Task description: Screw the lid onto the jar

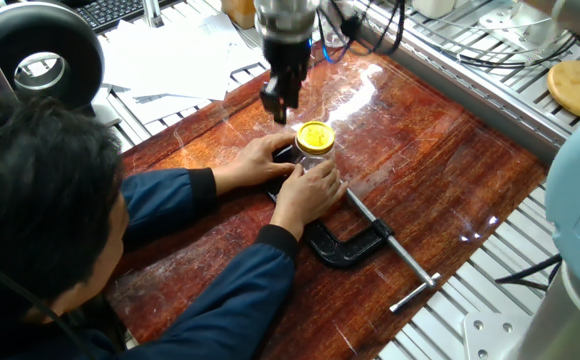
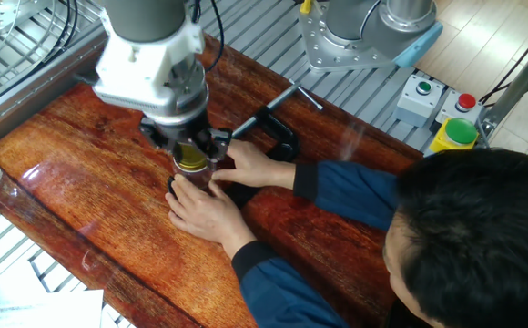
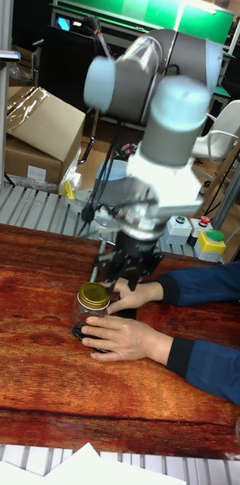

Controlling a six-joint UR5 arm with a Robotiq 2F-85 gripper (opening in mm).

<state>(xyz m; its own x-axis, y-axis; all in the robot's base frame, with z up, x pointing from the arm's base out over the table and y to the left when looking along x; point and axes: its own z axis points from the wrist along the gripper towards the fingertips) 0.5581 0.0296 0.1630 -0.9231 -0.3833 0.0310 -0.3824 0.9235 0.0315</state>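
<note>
Yellow lid (image 1: 314, 135) seated on the clear jar (image 3: 89, 314), jar on the red wooden table (image 1: 440, 170), person's two hands (image 1: 308, 193) clasping its base, my gripper (image 1: 278, 98) raised above, empty, jaws parted, black C-clamp (image 1: 348, 243) near right.

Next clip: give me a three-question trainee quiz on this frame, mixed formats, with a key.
1. True or false: the tool grips the lid.
2. What steadies the jar? A) the person's hands B) the C-clamp C) nothing
3. Fill in: the lid's colour is ____.

Key: 1 false, the tool is above and beside the lid, clear of it; 2 A; 3 yellow.
</note>
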